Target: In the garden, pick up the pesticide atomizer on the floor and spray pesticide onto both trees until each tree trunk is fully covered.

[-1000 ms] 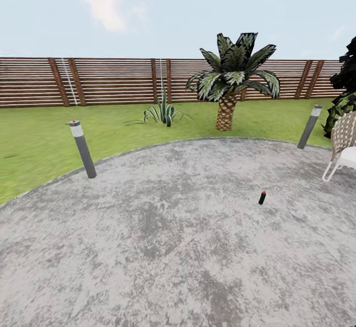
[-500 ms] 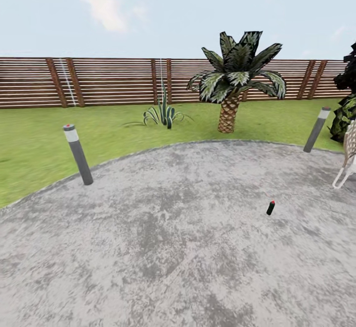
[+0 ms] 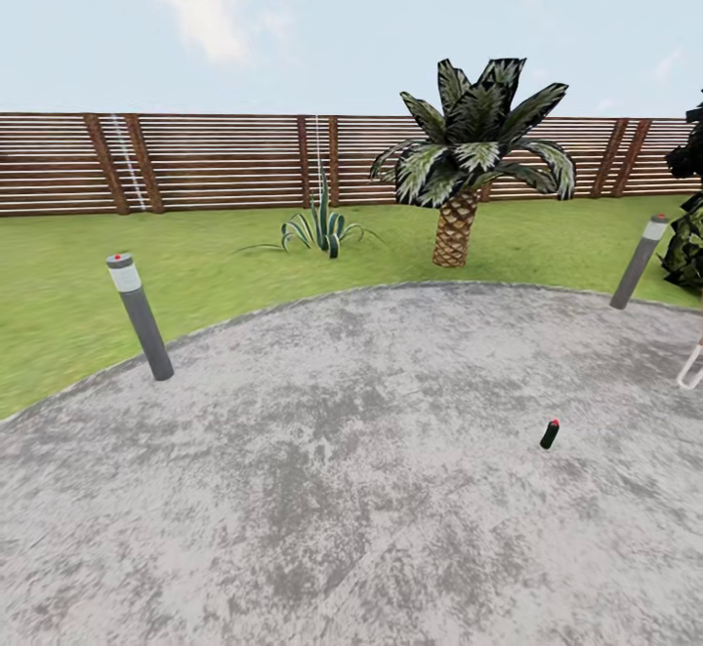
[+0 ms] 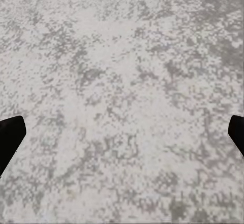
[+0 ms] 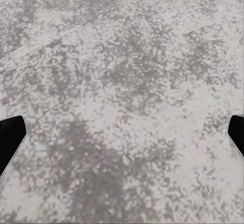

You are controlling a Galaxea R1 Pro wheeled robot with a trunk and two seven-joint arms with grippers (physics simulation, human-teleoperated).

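Observation:
The pesticide atomizer [image 3: 550, 433] is a small dark canister with a red tip, standing alone on the grey paved floor at the right of the head view. The trees are in view. In the left wrist view, my left gripper [image 4: 122, 137] is open over bare paving, its black fingertips [image 4: 10, 137] at the picture's two sides. My right gripper [image 5: 122, 137] is likewise open above the paving, with dark fingertips [image 5: 10, 137] far apart and nothing between them.
Two grey bollard lights [image 3: 140, 316] [image 3: 639, 261] stand at the paving's edge. On the lawn behind are a scaly palm [image 3: 455, 226], a spiky plant [image 3: 320, 226] and a wooden fence [image 3: 225, 160]. A white chair leg [image 3: 691, 368] and a dark shrub [image 3: 688, 236] are at the right edge.
The camera has moved: the whole scene has shifted. The atomizer now sits lower and further right in the picture, and the chair has slid almost off the right edge.

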